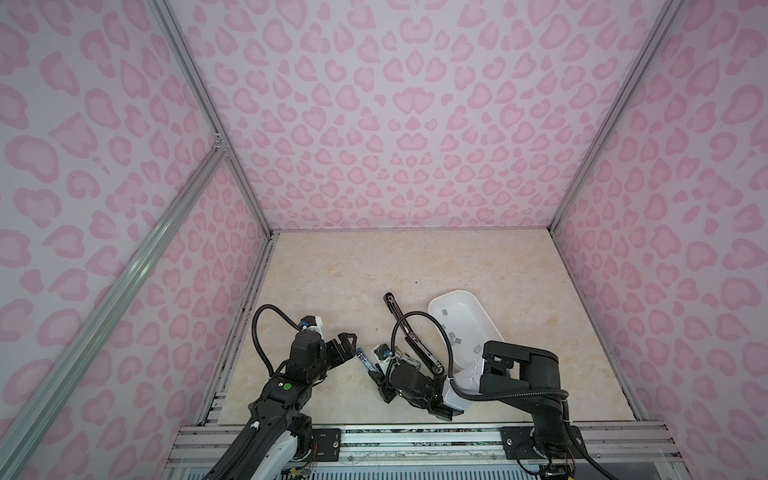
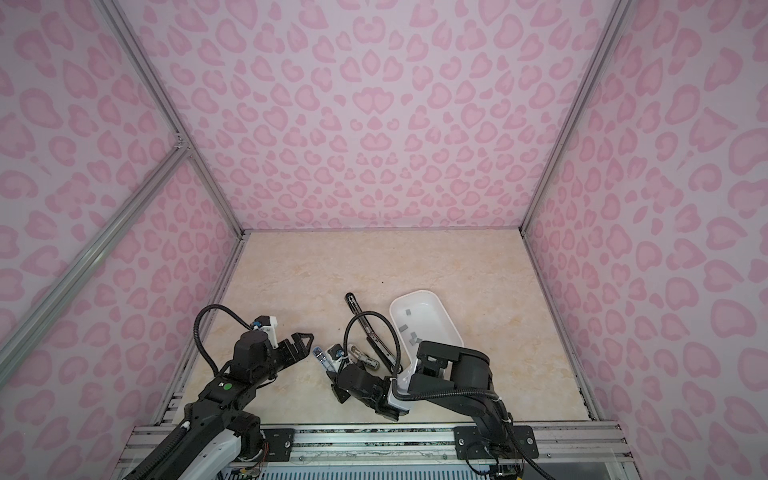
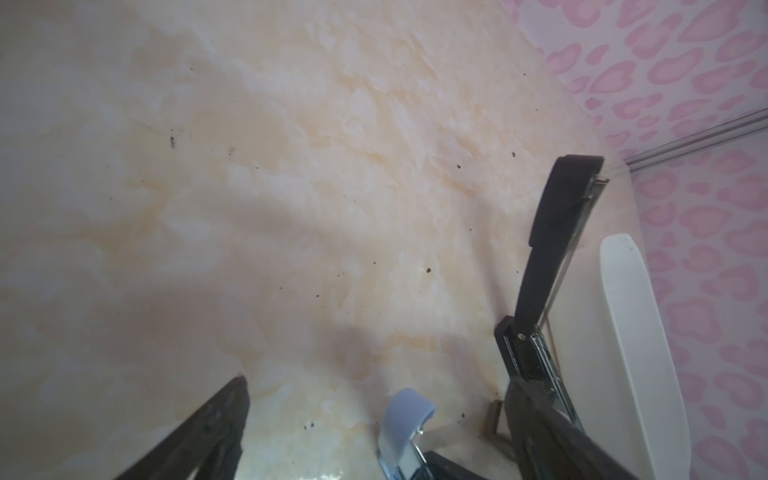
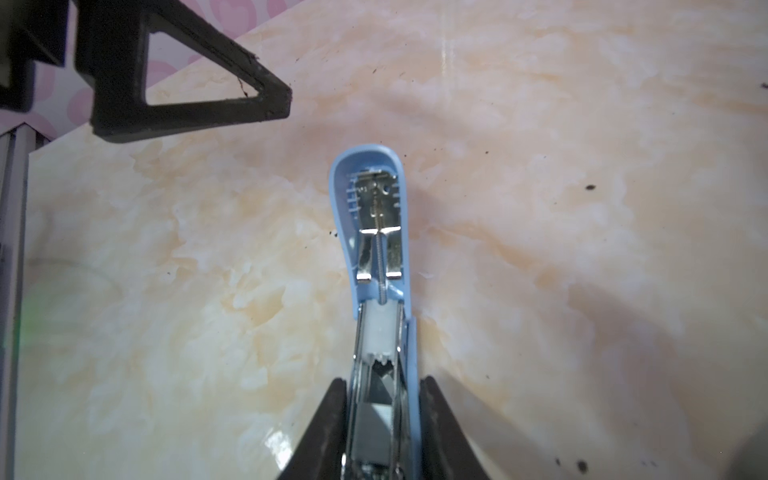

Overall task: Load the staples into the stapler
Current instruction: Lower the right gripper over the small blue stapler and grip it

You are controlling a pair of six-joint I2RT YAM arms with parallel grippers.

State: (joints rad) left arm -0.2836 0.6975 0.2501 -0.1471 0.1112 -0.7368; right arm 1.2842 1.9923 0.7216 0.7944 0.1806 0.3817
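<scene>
Both top views are brightly and diffusely lit, and the walls [image 1: 415,124] are stretched toward the frame edges. Broad, soft-edged shadows are thrown on the surface [image 4: 540,124] beyond the right hand [image 4: 382,386], and a small glare patch is seen just beside it. The fingers [image 3: 216,424] of the left hand [image 3: 376,382] are rendered out of focus.
</scene>
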